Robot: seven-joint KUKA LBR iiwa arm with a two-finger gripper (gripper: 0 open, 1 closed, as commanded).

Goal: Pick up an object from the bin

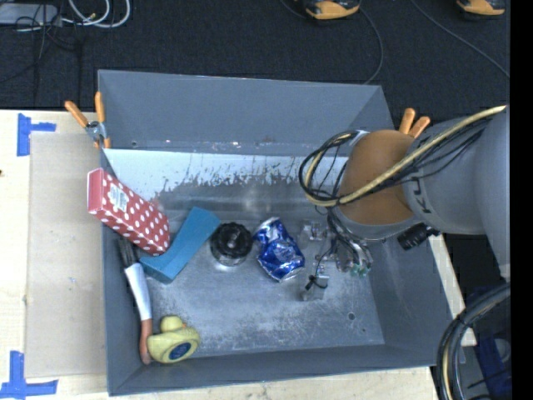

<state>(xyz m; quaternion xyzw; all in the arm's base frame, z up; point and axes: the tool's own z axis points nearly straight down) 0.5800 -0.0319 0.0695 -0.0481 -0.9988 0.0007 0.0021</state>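
- Bin (250, 132): grey metal, sloped walls, floor scuffed.
- Arm (466, 182): grey, with an orange-brown wrist cover and looped black and yellow cables; enters from the right.
- Gripper (320, 278): low over bare floor in the bin's right half, just right of the blue wrapper.
- Blue wrapper (279, 251): crumpled, shiny, mid-floor.
- Black round thing (230, 242): shiny rim, just left of the wrapper.
- Blue block (179, 244): flat, tilted, beside the red box.
- Red box (127, 209): white dots, against the left wall.
- White stick (138, 294): orange-tipped, along the left wall.
- Yellow toy (173, 340): front-left corner, touching the stick's tip.
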